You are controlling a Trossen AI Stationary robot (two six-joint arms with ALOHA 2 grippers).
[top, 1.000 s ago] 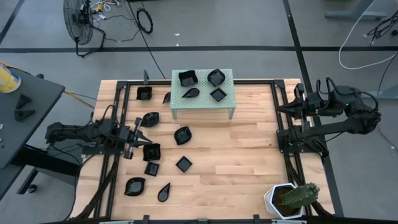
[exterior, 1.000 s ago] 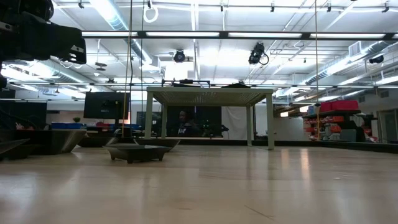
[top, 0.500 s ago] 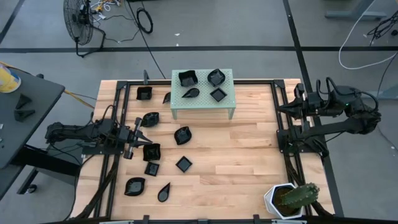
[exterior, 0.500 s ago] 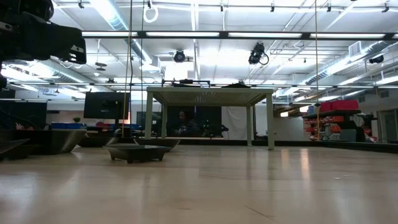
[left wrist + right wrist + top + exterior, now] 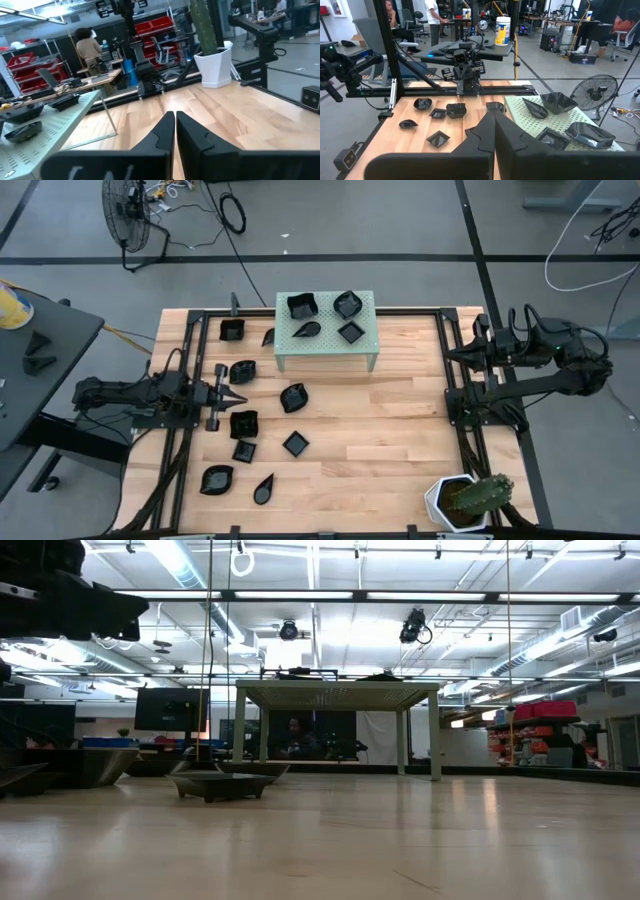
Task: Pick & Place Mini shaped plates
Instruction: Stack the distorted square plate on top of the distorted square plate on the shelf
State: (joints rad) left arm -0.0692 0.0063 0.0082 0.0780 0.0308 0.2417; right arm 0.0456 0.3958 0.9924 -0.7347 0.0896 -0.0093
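Black mini shaped plates (image 5: 243, 423) bear no readable writing; left tool (image 5: 236, 397) and right tool (image 5: 480, 350) are clenched, empty.

Robotics lab: red parts bins (image 5: 150, 33)

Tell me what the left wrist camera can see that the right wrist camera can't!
Only the left wrist view shows the white hexagonal pot holding the tall green cactus, past the shut left gripper. Only the right wrist view shows the small glossy black plates on the wooden table, like the square one, past the shut right gripper. Both show the pale green perforated metal stand.
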